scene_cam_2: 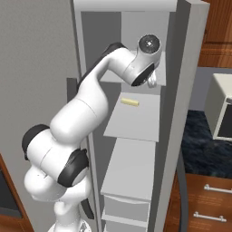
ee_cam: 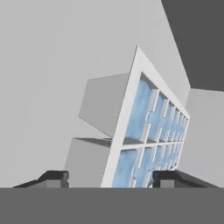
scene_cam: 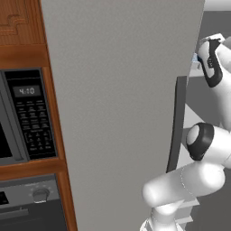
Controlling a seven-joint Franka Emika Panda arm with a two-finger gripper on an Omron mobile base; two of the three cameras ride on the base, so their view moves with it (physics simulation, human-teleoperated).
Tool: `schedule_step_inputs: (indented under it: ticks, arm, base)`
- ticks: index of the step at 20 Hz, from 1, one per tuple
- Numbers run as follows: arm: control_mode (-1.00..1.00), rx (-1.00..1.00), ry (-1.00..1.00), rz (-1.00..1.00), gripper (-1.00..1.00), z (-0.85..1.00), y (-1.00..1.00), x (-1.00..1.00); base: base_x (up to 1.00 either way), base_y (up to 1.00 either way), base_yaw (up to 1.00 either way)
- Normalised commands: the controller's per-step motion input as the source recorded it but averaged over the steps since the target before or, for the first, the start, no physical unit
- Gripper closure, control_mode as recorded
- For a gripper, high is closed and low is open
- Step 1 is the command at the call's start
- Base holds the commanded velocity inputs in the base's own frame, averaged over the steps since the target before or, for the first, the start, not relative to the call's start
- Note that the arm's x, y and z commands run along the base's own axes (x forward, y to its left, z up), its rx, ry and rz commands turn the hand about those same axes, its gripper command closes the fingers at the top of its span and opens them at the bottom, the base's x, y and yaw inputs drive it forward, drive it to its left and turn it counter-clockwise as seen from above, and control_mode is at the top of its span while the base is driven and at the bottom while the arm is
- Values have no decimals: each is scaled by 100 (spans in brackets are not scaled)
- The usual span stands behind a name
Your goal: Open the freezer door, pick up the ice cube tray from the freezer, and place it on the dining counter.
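Note:
In the hand view the ice cube tray (ee_cam: 148, 127) looms close and tilted: a white rim, pale blue cells and grey outer walls. My gripper (ee_cam: 110, 178) is open, its fingertips (ee_cam: 56, 177) far apart at the tray's near end; contact is unclear. From the left base view a bit of blue tray (scene_cam: 195, 57) peeks beside the hand. My hand (scene_cam_2: 152, 80) reaches onto an upper shelf of the freezer (scene_cam_2: 136, 122). The freezer door (scene_cam_2: 186, 99) stands swung open on the right, seen nearly edge-on. The dining counter (scene_cam_2: 204, 145), black-topped over wood, lies beyond it.
A shut grey door panel (scene_cam: 117, 113) with a dark bar handle (scene_cam: 178, 126) stands left of the open compartment. A microwave (scene_cam: 27, 115) and oven (scene_cam: 31, 203) sit further left. A yellow stick (scene_cam_2: 129, 102) lies on the shelf below my hand. Drawers (scene_cam_2: 127, 208) sit low.

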Motion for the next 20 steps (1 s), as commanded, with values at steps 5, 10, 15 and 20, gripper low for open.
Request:
schedule_step_inputs:
  ticks: [5,10,15,20]
  arm:
    - [-100,-3,1,10,100,-35,22,18]
    - [-100,-5,-5,2,100,-7,7,-42]
    - [-100,-7,-9,-3,100,-2,17,-97]
    - [-100,-11,-6,-11,100,0,54,-100]
  base:
    - [0,0,0]
    - [0,0,0]
    - [0,0,0]
    - [0,0,0]
